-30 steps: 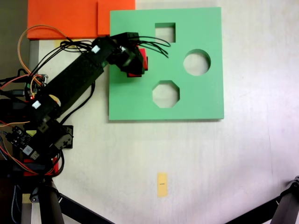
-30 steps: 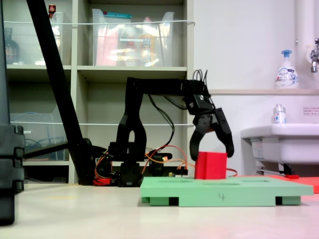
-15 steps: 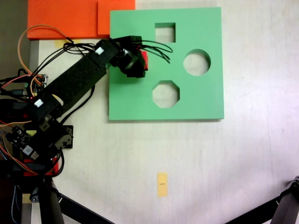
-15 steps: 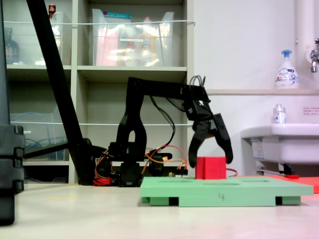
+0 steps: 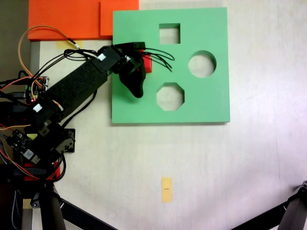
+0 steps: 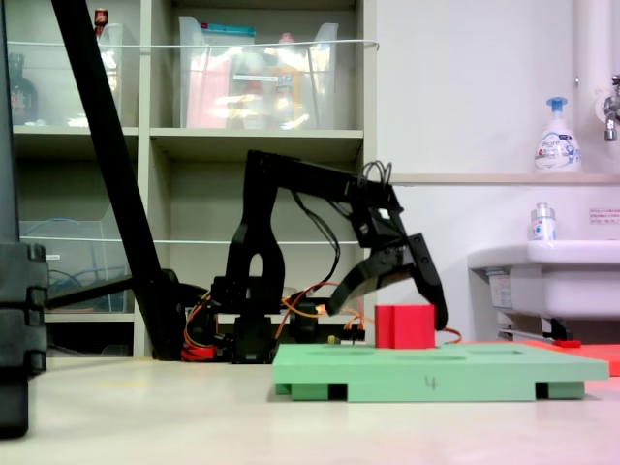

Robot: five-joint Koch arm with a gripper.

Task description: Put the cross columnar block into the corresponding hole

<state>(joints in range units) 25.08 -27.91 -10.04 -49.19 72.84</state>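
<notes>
The red cross columnar block (image 5: 147,63) (image 6: 405,326) stands upright on the left part of the green foam board (image 5: 201,105) (image 6: 436,373). Its base looks sunk a little into the board. The corresponding hole is hidden under the block and the gripper. My black gripper (image 5: 140,71) (image 6: 387,312) is open wide and straddles the block without touching it. In the side-on fixed view, one fingertip (image 6: 335,308) hangs left of the block and the other (image 6: 441,320) right of it. A square, a round and an octagonal cutout (image 5: 170,96) lie open.
Orange foam sheets (image 5: 72,19) lie beyond the board's top-left corner. A small yellow tag (image 5: 166,189) lies on the white table below the board. My base, circuit boards and wires (image 5: 33,143) sit at the left. Black stand legs (image 5: 292,215) cross the bottom corners.
The jaws have spread much wider and let go of the red block. The block sits slightly lower in the board than one second ago. The wrist has tilted.
</notes>
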